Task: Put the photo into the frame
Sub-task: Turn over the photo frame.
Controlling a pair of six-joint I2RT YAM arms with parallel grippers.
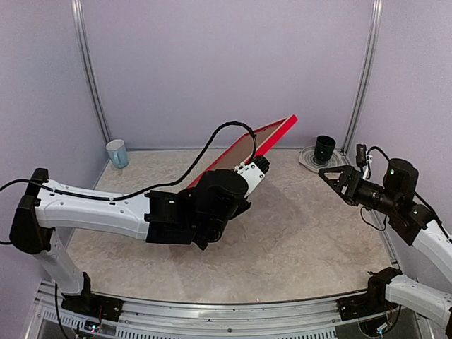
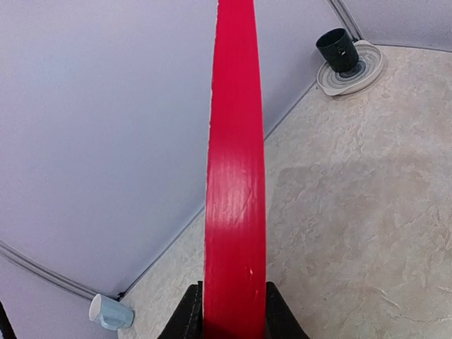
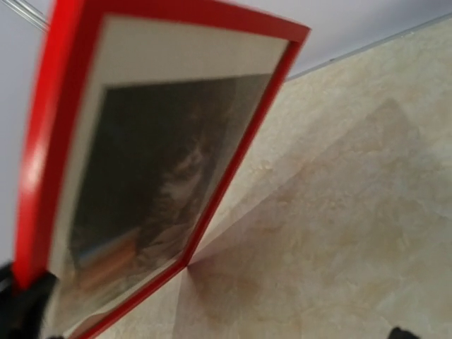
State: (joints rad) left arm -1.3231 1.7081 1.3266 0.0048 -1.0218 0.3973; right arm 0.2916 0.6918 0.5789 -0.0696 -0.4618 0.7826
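While the right wrist view is blurred, the photo (image 3: 162,162) reads clearly enough: dark print, a pale shape near its middle, bands of colour low down. It sits inside the frame (image 3: 42,141), bordered by a white mat (image 3: 176,53) that is widest along the top. Red rails run round all four sides.

Frame position: lifted and tilted over the middle of the surface (image 1: 296,240), toward the far edge. Its highest corner points to the far right corner. The top view shows the pale brown back; the front faces the right arm. Low end is hidden behind the left arm in the top view. Cannot tell whether the lowest corner touches the surface.

Left fingers (image 2: 189,318): closed on the frame's rail, one pad on each side, both touching red. The rail runs straight up out of the grip in the left wrist view.

Right fingers (image 1: 330,174): spread apart, nothing between them. They hang above the right side of the surface, well apart from the frame and aimed at it.

Other items:
- mug (image 1: 117,152), pale blue and white, upright, far left corner.
- cup (image 1: 324,148), dark, upright on a grey ringed plate (image 1: 308,159), far right corner.

Neither touches the frame.
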